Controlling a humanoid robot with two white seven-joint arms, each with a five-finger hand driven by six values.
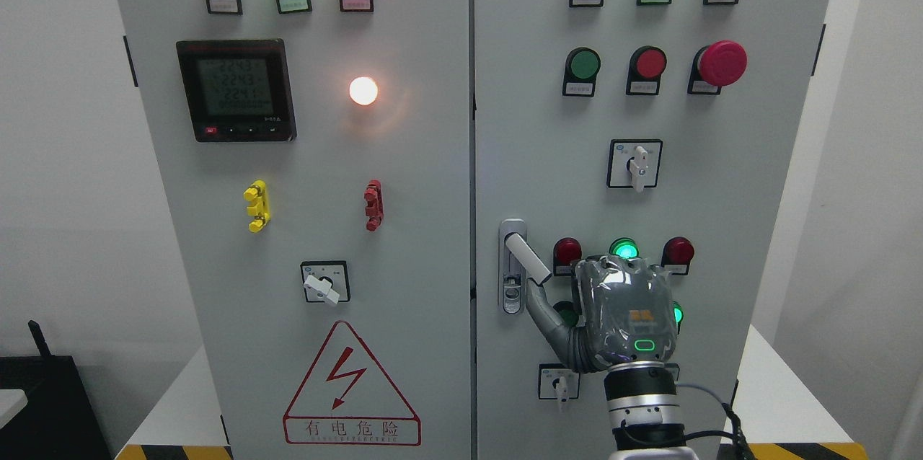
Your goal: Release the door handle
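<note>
The grey door handle (525, 254) sits on the right cabinet door (721, 215) near its left edge. It is swung out of its lock plate (511, 294) and slants down to the right. My right hand (577, 288) comes up from the bottom right, its back towards the camera, just right of the handle. Its thumb (542, 312) stretches up and left and ends right under the handle's free tip, touching it or nearly so. The other fingers (620, 269) point at the panel and are not wrapped around the handle. The left arm is out of view.
Around the hand on the right door are red and green indicator lamps (567, 251), a small rotary switch (558, 382) below and a selector switch (634, 164) above. The left door (303, 388) carries a meter, a rotary switch and a danger sign. White walls flank the cabinet.
</note>
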